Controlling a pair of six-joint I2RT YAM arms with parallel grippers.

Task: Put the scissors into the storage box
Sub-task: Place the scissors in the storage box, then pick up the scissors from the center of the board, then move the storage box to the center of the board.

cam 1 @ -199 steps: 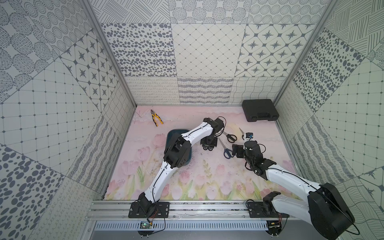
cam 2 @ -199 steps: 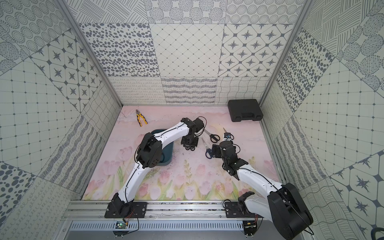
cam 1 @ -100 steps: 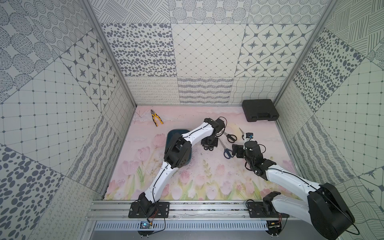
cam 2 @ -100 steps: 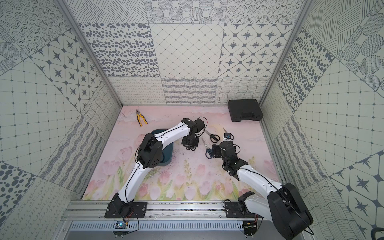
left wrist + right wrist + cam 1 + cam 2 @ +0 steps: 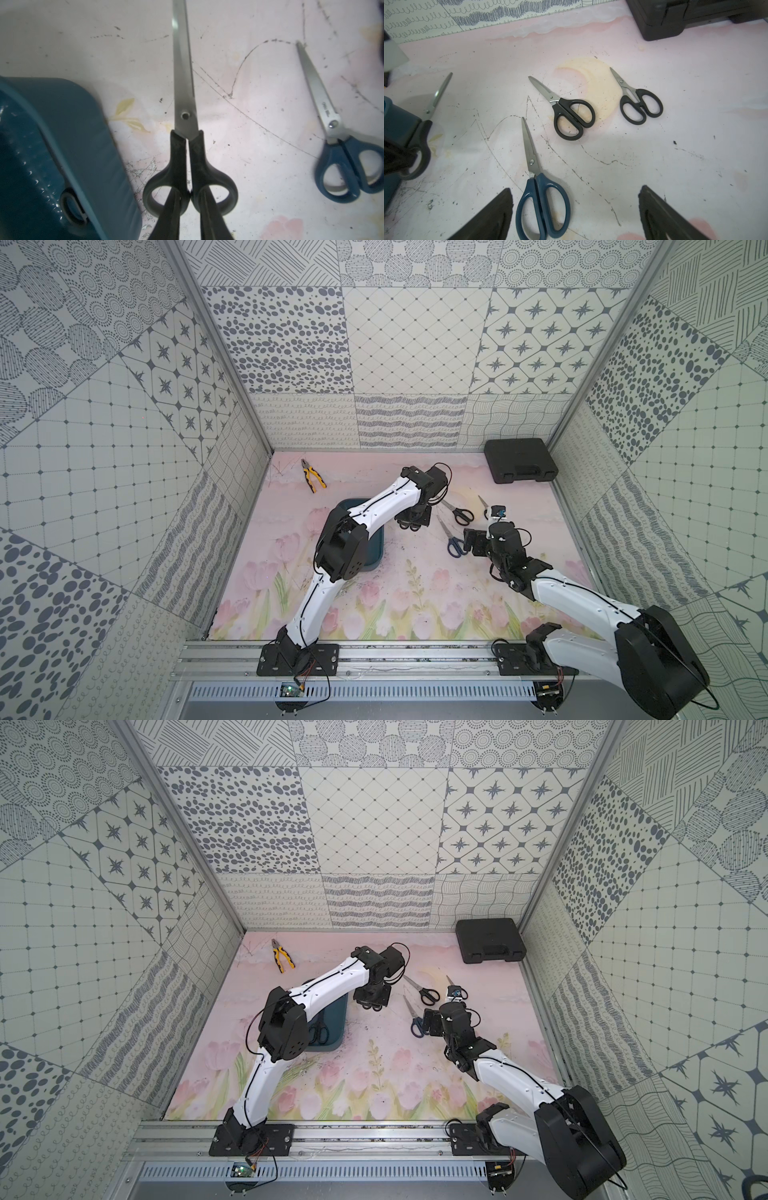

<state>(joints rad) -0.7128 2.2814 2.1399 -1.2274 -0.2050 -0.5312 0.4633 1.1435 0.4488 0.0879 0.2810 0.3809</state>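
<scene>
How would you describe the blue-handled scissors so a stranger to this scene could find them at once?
Find the black hard case in the far corner of the pink floral mat, then come toward the open right gripper. The blue-handled scissors lie flat just ahead of it. Only this pair has blue handles; the nearest black-handled scissors do not.

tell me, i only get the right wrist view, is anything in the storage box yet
Observer: Yes. In a top view one black-handled pair lies inside the storage box.
Operator: has the left gripper really got that long pair at my edge
Observer: Yes. The left wrist view shows the left gripper shut on the long black-handled pair, clamping between its handle loops, blades closed, beside the box.
</scene>
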